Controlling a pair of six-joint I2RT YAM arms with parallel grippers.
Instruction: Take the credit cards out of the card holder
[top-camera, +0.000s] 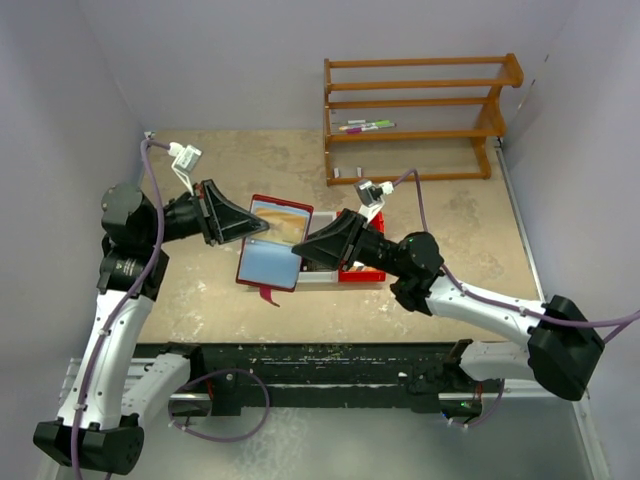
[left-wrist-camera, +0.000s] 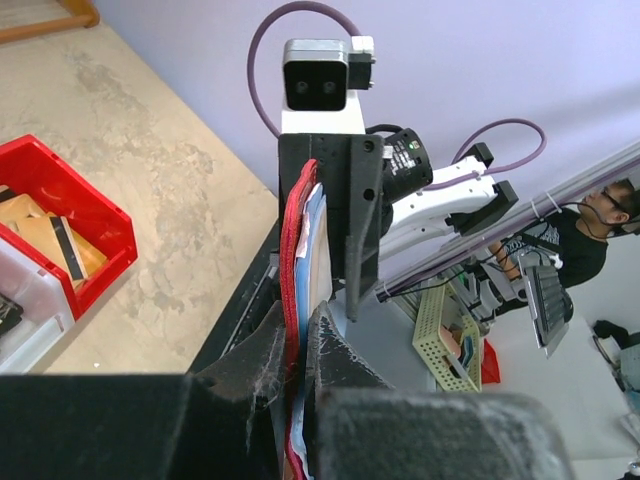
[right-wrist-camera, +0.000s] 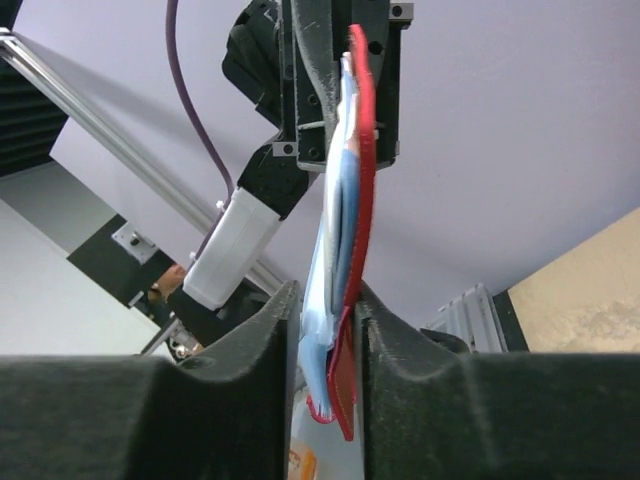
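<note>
Black jaws on thin maroon card holder (top-camera: 266, 264)

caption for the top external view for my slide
Left gripper and right gripper grip the open card holder beside a red bin

mottled tan table (top-camera: 470, 240) with a wooden rack (top-camera: 430, 134) and a red bin (top-camera: 362, 273)

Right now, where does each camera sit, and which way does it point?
Top external: high behind the arms, facing down at the table; both arms show, meeting at the card holder.
Left wrist: on the left arm, looking along the left gripper toward the right gripper.
Right wrist: on the right arm, facing the opposite way past its own gripper.
Shared: both wrist views see the card holder edge-on.
</note>
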